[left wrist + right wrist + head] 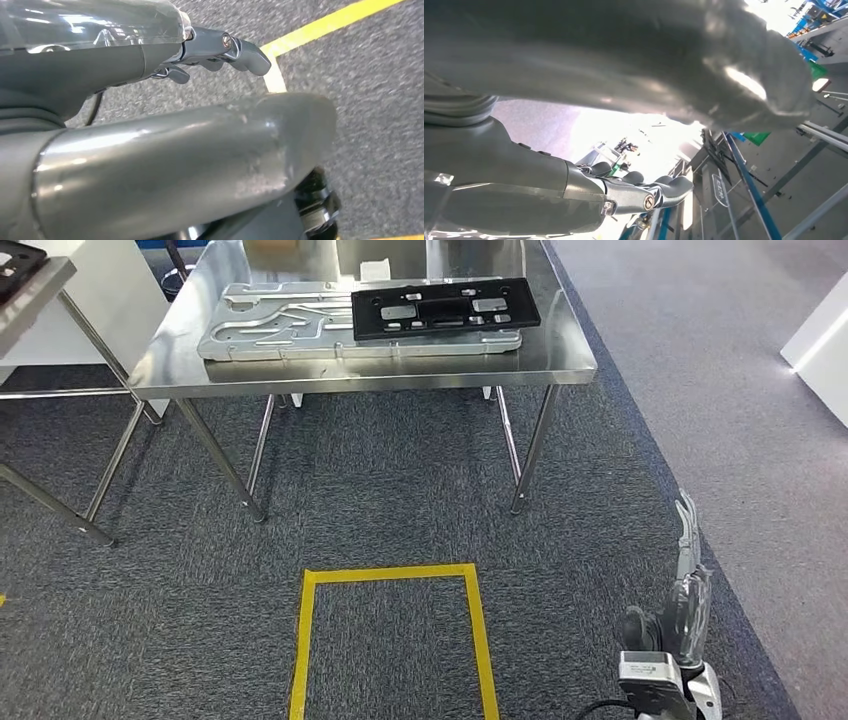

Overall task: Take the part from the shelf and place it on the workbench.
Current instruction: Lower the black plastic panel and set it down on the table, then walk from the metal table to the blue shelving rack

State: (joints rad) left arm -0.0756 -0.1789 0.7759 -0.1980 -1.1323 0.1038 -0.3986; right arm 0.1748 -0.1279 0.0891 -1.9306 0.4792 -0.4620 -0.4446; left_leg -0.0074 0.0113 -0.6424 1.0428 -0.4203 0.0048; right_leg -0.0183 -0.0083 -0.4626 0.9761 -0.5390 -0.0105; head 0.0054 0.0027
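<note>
Your right hand (688, 585) hangs empty, fingers straight; left hand (220, 50) likewise holds nothing. The black part (445, 306) lies on the workbench (560, 365), well ahead. Judged complete; keep both clear.

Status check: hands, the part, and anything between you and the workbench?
Right hand empty, fingers apart. Left hand holds nothing. Black part on workbench, atop silver plate.

steel workbench (400, 365) carries a silver plate (290, 325) with a black part (445, 307) lying on it.
</note>
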